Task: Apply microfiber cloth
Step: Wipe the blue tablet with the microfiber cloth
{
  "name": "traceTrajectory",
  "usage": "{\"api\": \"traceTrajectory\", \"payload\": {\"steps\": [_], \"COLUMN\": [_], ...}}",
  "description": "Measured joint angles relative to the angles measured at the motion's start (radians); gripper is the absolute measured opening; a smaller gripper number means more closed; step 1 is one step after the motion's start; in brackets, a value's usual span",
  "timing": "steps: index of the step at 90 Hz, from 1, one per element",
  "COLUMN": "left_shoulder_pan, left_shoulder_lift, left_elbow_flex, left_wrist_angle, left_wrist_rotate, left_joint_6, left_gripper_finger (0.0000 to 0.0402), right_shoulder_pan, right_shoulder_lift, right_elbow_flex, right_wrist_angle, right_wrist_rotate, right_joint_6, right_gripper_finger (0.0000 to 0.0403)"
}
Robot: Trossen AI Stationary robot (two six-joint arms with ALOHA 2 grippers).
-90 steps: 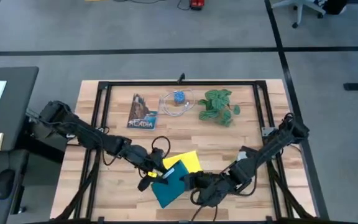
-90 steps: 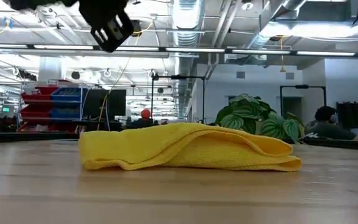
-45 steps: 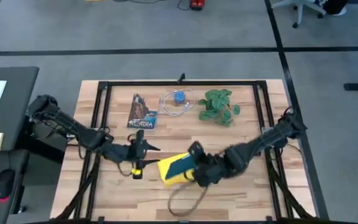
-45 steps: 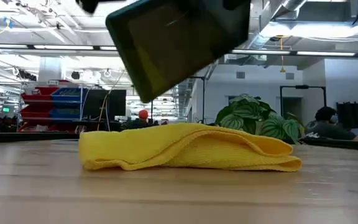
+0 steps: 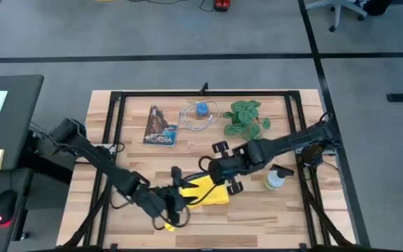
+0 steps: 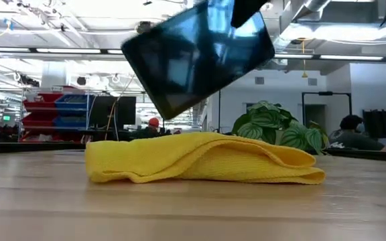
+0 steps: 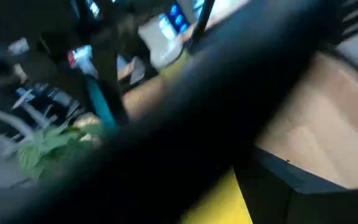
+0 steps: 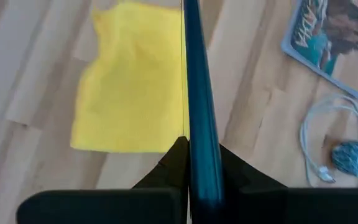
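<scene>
The bright yellow microfiber cloth [image 5: 207,190] lies folded flat on the wooden table, near its front middle. Above it hangs a dark tablet [image 6: 200,57] with a teal back, tilted in the low view and seen edge-on in the right wrist view as a tablet edge [image 8: 197,93]. My right gripper [image 5: 224,171] is shut on the tablet, over the cloth's far right part. My left gripper [image 5: 175,208] is raised above the cloth's near left corner. Its wrist view is blurred and dark. My right gripper pinches the tablet between its two fingers, one on each face, at the edge nearest the wrist [image 8: 196,163]. The tablet sticks out beyond the fingers. It is lifted clear of the cloth [image 8: 129,93] and hangs tilted, one corner lowest.
At the table's back lie a book [image 5: 159,126], a coiled white cable [image 5: 199,115] and a green plant [image 5: 245,119]. A small spray bottle [image 5: 275,179] stands right of the cloth. A black frame rims the table.
My right gripper has carried the tablet from above the table's near middle up and toward the far right, over the cloth, turning it on edge. My left gripper swung left, then came back toward the near edge above the cloth's near left corner. The cloth has stayed still.
</scene>
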Motion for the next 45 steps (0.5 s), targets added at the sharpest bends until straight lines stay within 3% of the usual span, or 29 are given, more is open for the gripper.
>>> {"api": "traceTrajectory", "payload": {"steps": [20, 45], "left_shoulder_pan": [0.022, 0.103], "left_shoulder_lift": [0.030, 0.046], "left_elbow_flex": [0.043, 0.042], "left_wrist_angle": [-0.075, -0.145], "left_wrist_rotate": [-0.115, -0.003], "left_joint_6": [-0.017, -0.271], "left_gripper_finger": [0.0189, 0.0187], "right_shoulder_pan": [0.018, 0.039], "right_shoulder_lift": [0.000, 0.001], "right_elbow_flex": [0.000, 0.000], "right_wrist_angle": [-0.010, 0.029], "right_wrist_rotate": [0.004, 0.015], "right_joint_6": [0.001, 0.000], "right_gripper_finger": [0.0017, 0.0017]}}
